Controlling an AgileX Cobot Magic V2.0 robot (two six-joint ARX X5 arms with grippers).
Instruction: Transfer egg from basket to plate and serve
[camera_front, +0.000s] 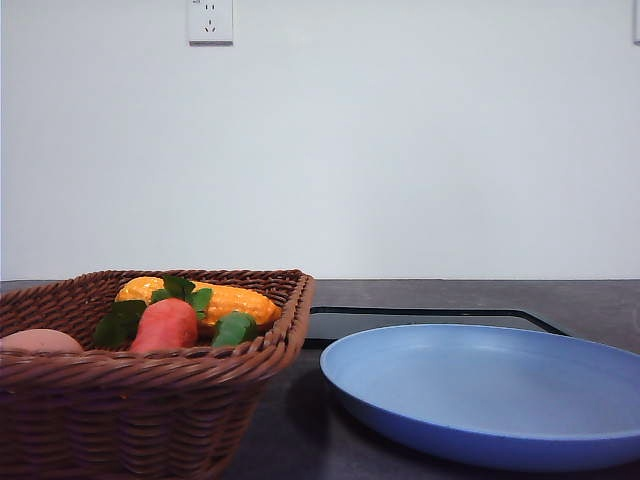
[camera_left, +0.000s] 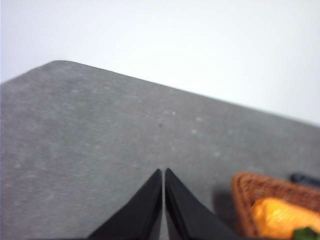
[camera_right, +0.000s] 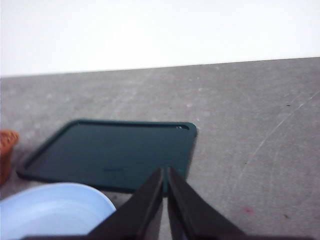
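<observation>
Front view: egg (camera_front: 38, 341), carrot (camera_front: 166, 324) and corn cob (camera_front: 222, 301) in wicker basket (camera_front: 150, 400); blue plate (camera_front: 490, 395) bare. Black tray (camera_right: 115, 152) lies beyond right gripper (camera_right: 165, 172). Basket corner beside left gripper (camera_left: 163, 173); both jaws pressed together, holding nothing.

On the tabletop (camera_front: 440, 295), the basket (camera_front: 150, 420) is set left of the plate (camera_front: 500, 395), a tray (camera_front: 420, 320) behind. The egg (camera_front: 38, 341) is held in the basket, left of a carrot (camera_front: 165, 325).

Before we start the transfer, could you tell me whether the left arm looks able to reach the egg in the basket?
Probably yes: the egg lies uncovered at the basket's left end, carrot beside it; the left gripper is shut and must open.
</observation>
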